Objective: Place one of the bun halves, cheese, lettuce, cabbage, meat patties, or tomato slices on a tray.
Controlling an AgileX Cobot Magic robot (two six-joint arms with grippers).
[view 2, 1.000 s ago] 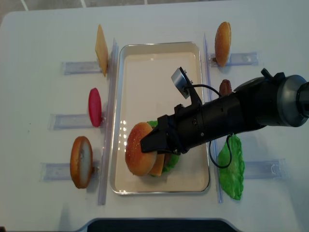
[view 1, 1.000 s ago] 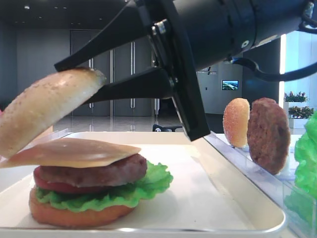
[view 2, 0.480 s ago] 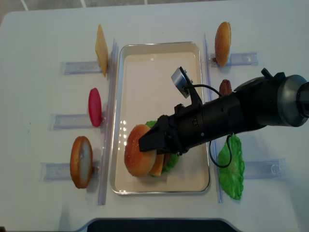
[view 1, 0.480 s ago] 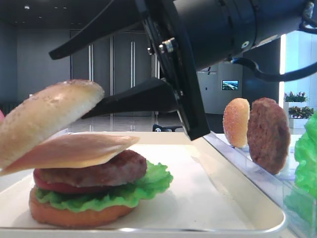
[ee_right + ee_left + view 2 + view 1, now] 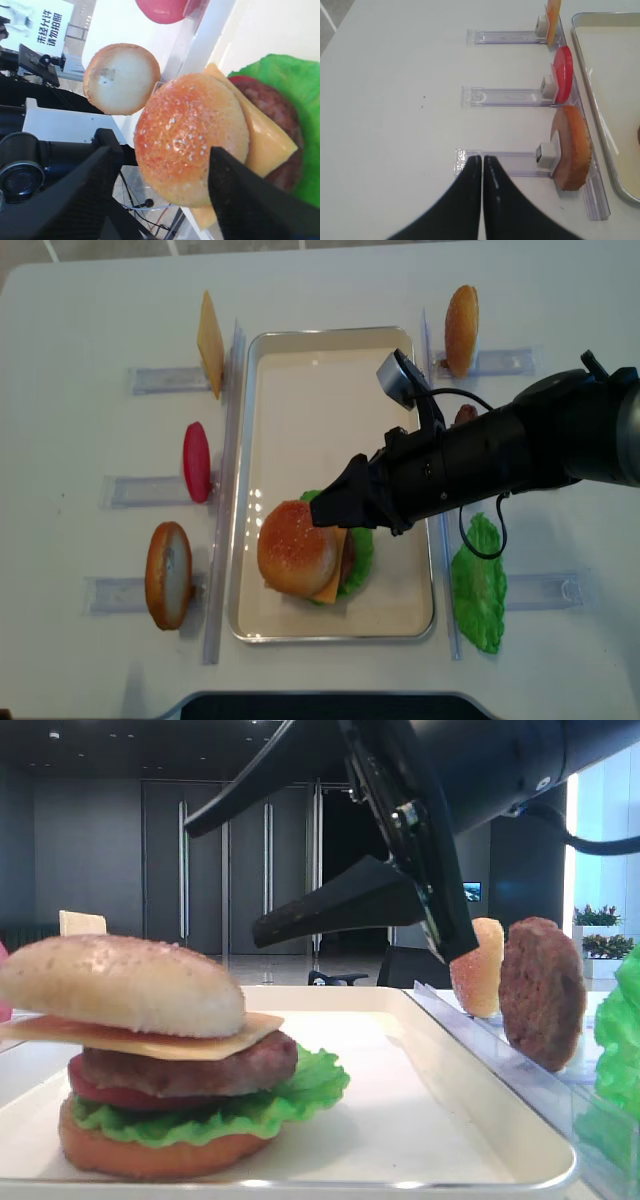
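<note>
Altogether two domed bun tops [image 5: 296, 546], one tray [image 5: 392, 618], two lettuce leaves [image 5: 478, 583]

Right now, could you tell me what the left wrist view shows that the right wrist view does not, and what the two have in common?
Only the left wrist view shows the shut left hand over the bare white table, the clear racks and the cheese slice standing in the far rack.

Only the right wrist view shows the open right hand above the stacked burger: domed bun top, cheese, meat patty, lettuce.

Both show the red tomato slice and the standing bun half beside the tray.
</note>
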